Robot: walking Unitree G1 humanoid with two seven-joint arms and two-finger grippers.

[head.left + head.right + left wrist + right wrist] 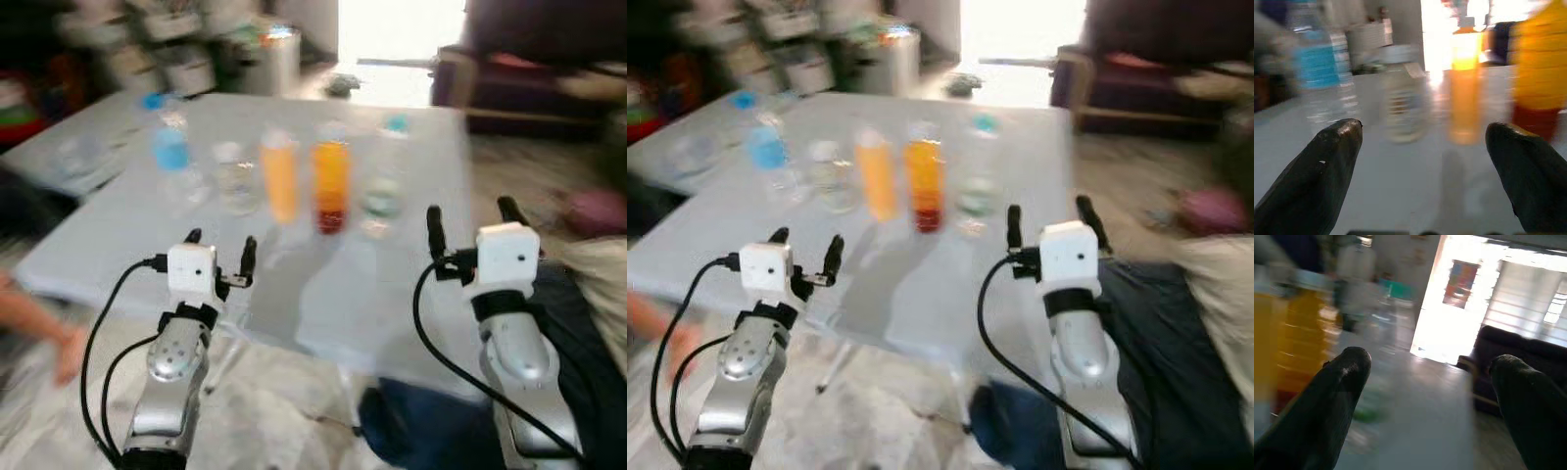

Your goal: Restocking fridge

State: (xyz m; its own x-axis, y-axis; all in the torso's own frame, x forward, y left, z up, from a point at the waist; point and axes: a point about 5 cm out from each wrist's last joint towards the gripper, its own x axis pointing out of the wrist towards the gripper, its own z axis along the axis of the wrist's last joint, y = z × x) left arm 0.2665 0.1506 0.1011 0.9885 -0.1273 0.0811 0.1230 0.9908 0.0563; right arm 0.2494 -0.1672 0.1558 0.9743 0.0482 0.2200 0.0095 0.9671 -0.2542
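Left gripper [220, 252] and right gripper [472, 223]: we are holding both over the near edge of the pale table [392, 294], fingers spread, nothing between them. Bottles are standing in a row mid-table beyond them: blue-labelled water bottle [172, 149], clear jar [233, 176], orange bottle [280, 176], orange-and-red bottle [331, 184], clear green-capped bottle [384, 176].

I see a pale grey bench [392, 284]. A row of bottles stands on it: a blue-label water bottle [172, 147], a clear jar [233, 176], an orange bottle [280, 176], an orange-and-red bottle [331, 186] and a clear green-cap bottle [384, 176].
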